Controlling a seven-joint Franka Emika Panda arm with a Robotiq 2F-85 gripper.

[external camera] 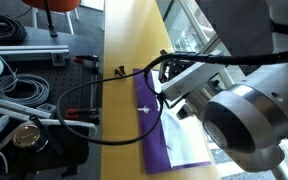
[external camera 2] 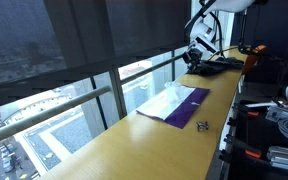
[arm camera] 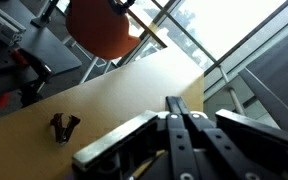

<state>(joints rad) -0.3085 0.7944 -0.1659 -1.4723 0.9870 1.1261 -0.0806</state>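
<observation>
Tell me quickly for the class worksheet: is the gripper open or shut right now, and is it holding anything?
Gripper: shut, with nothing held that the wrist view shows.

Small dark clip (arm camera: 64, 127) standing on the pale wooden tabletop (arm camera: 134, 90)

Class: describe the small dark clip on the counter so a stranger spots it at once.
Find the long wooden counter beside the window. Beyond the purple cloth, on the side away from the gripper, lies a small black clip, alone on bare wood.
</observation>
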